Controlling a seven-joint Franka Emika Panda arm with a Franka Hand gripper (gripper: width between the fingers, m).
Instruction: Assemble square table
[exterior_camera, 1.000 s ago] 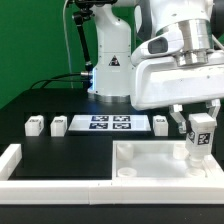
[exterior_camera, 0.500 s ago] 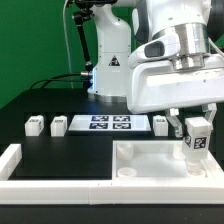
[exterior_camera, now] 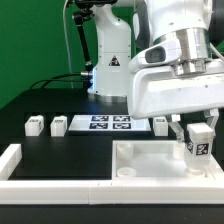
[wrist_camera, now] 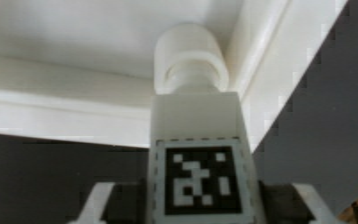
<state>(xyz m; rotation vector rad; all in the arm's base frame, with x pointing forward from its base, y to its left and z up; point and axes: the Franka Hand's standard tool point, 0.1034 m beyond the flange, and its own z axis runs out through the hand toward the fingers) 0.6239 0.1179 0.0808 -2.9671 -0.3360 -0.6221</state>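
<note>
My gripper is shut on a white tagged leg and holds it upright over the right part of the white square tabletop, near its front right corner. In the wrist view the leg runs from between my fingers down to the tabletop; its rounded end is close to the panel, and I cannot tell whether it touches. The gripper shows only at the picture's edge. Three loose legs lie behind: two at the exterior view's left and one by the arm.
The marker board lies between the loose legs. A long white border rail runs along the front and left of the black table. The robot base stands at the back.
The gripper with the leg has moved a little down toward the tabletop. The loose legs and tabletop have not moved.
</note>
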